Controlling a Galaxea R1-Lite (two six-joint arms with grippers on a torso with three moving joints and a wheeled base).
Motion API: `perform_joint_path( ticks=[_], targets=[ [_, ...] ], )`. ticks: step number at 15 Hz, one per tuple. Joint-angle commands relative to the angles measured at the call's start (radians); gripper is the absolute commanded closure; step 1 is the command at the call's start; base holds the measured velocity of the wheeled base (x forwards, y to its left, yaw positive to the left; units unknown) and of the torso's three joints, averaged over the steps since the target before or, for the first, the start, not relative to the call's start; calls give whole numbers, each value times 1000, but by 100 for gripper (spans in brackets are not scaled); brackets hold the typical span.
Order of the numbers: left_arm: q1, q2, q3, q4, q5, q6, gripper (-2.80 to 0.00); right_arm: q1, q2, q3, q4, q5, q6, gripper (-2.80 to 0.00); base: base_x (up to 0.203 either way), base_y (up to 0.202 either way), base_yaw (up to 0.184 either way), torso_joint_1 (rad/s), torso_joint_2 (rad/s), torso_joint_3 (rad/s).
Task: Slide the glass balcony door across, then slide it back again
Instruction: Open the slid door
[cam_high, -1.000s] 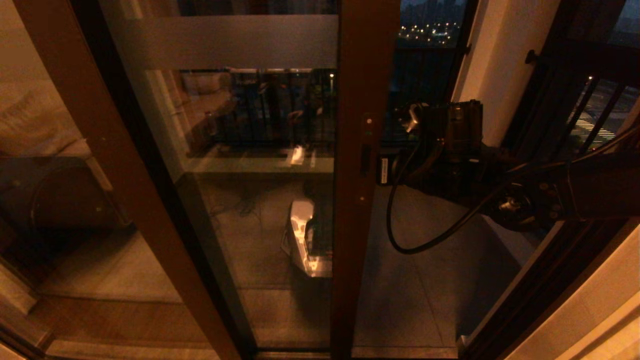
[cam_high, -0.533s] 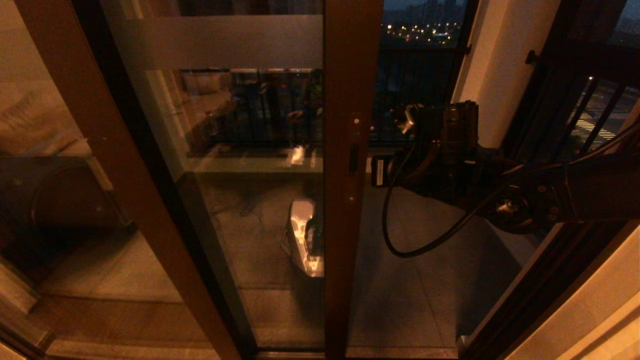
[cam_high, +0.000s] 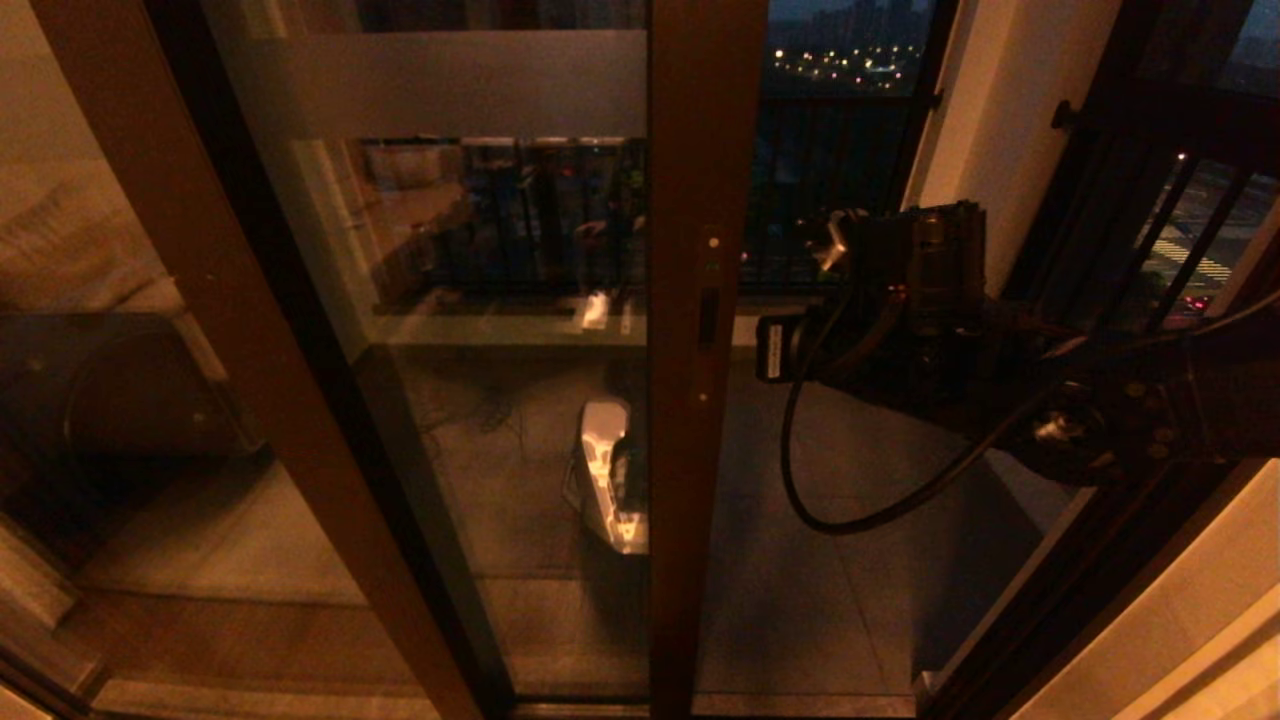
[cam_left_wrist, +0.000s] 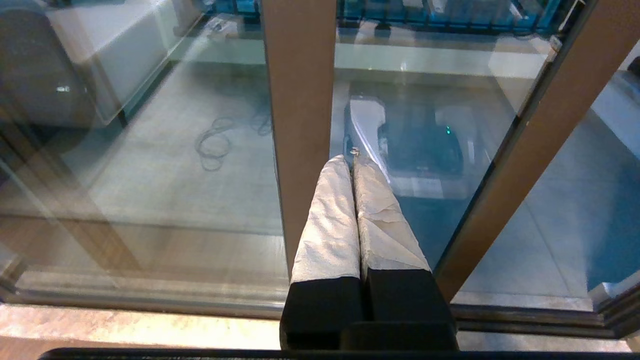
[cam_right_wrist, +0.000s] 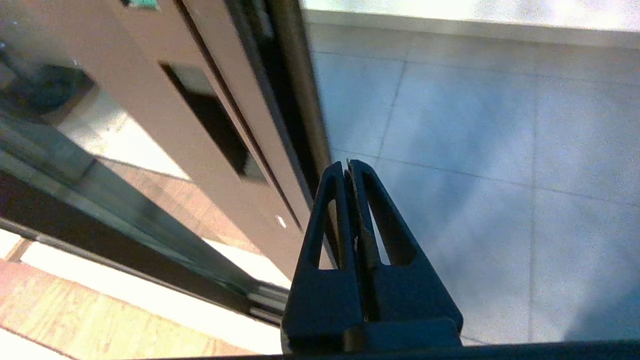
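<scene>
Glass fills most of your head view: the glass balcony door (cam_high: 470, 330) spans the centre and left of frame, its reddish-brown stile running top to bottom, with open doorway to the right. Your right gripper (cam_right_wrist: 350, 170), fingers clenched on nothing, sits just beside that stile's free edge, on the doorway side, near the handle slot (cam_high: 708, 318). So the door lies leftward of the fingers. Your left gripper (cam_left_wrist: 354, 160) is parked, clenched empty.
</scene>
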Motion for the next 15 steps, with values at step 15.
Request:
perform_joint_path(
  ticks=[15],
  targets=[
    [0, -2, 0, 0, 1, 0, 0, -259, -1369, 463, 812, -121, -142, 0, 0, 0, 0, 0, 0, 0]
  ],
)
